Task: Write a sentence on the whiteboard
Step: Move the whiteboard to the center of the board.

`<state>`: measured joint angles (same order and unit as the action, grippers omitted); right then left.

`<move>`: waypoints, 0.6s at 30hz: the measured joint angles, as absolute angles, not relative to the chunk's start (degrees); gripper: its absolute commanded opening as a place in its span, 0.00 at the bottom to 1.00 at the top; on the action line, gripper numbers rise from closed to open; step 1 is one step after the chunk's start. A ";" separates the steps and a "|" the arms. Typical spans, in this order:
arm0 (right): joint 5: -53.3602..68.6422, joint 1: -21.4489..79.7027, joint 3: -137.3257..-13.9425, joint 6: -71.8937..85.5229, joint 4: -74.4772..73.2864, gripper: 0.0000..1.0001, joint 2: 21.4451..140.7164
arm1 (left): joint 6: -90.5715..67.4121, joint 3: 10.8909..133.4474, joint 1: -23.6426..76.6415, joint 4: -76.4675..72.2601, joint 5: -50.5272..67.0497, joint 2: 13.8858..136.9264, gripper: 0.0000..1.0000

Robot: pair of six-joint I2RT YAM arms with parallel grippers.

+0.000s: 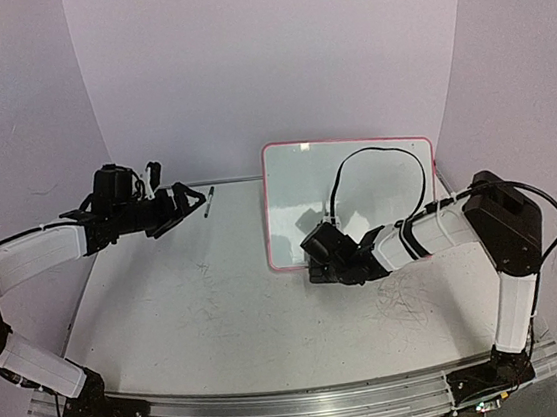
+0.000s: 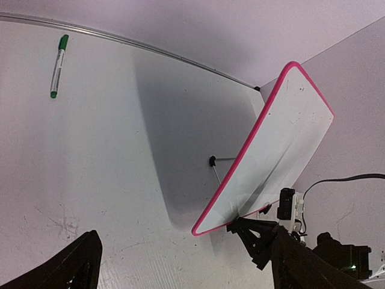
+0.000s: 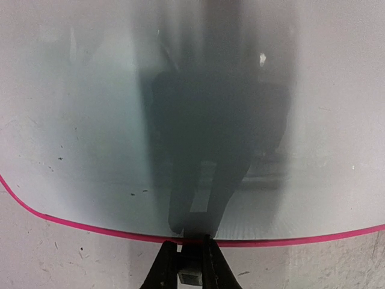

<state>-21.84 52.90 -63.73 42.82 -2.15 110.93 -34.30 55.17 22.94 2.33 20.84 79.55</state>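
Note:
The whiteboard [image 1: 351, 185] stands tilted up at the back right, pink-framed, its face [image 3: 90, 120] blank; no sentence shows on it. My right gripper [image 1: 313, 261] is at the board's lower edge, and in the right wrist view this gripper [image 3: 191, 244] is shut on the pink rim at a small dark clip. From the left wrist the board [image 2: 283, 138] shows at a steep slant. A green marker [image 1: 209, 201] lies on the table by the back rail. My left gripper [image 1: 180, 212] hovers just left of it, jaws wide open and holding nothing; the marker [image 2: 58, 66] lies ahead of that gripper [image 2: 183, 241].
The right arm's black cable [image 1: 383, 156] loops in front of the board's face. A metal rail [image 2: 150, 48] runs along the table's back edge under the curved backdrop. The scuffed white tabletop [image 1: 199, 308] stretches between the two arms.

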 measured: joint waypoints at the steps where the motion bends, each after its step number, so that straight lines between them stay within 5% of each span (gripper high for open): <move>1: -22.13 53.55 -64.04 43.33 -2.60 0.04 111.10 | -34.30 54.88 22.94 2.31 20.85 79.55 0.99; 18: -29.55 61.05 -64.08 51.56 -7.27 0.12 112.12 | -34.21 53.54 22.94 4.45 19.99 79.77 0.99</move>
